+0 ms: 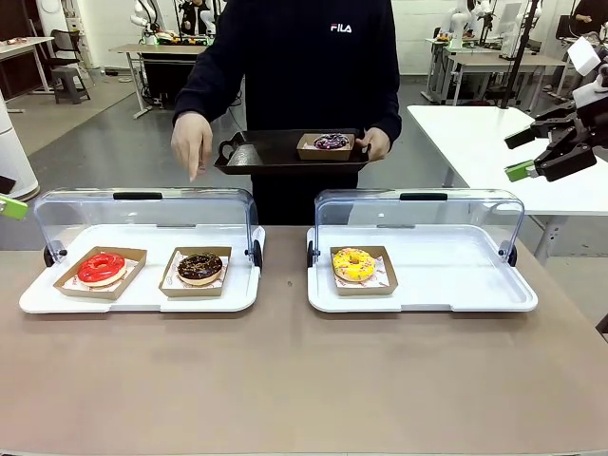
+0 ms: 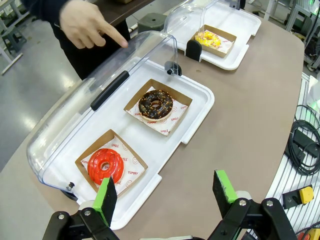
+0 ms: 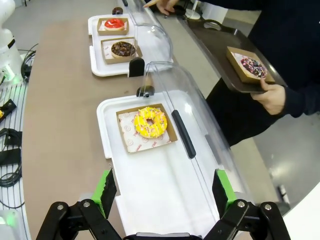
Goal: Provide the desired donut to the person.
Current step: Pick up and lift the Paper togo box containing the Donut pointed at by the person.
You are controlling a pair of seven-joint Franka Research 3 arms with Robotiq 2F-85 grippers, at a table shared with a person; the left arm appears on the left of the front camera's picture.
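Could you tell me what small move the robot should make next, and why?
Probably bring the open left gripper over the chocolate donut. The person's hand points down toward it, the lid of its tray is rolled back, and that gripper looks like the nearer one.

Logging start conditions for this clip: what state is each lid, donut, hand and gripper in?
left lid: open, swung back.
right lid: open, swung back.
red donut: in left case, untouched.
chocolate donut: in left case, untouched.
yellow donut: in right case, untouched.
purple donut: on black tray the person holds.
pointing hand: finger aimed down toward left case.
left gripper: open, empty.
right gripper: open, empty.
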